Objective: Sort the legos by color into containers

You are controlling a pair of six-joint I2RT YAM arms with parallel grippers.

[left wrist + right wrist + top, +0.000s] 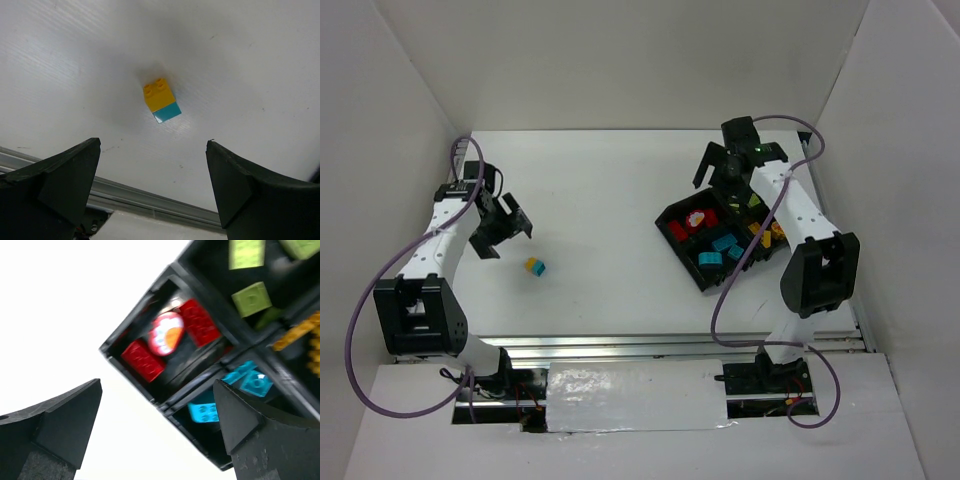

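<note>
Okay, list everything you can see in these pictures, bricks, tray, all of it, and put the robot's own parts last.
Table: one, white, under everything.
Tray: one, black, four compartments, right side of the table, set at an angle.
Red bricks: two, red, sharing one compartment.
Rounded piece: one, white, red and orange, between the red bricks.
Cyan bricks: at least two, cyan, compartment beside the red one.
Green bricks: at least three, light green, another compartment.
Yellow-orange bricks: count unclear, fourth compartment, partly hidden.
Loose brick: one, yellow on cyan, bare table at left, outside the tray.
Left hand: black, open, near the loose brick, not touching.
Right hand: black, open, empty, over the tray.
</note>
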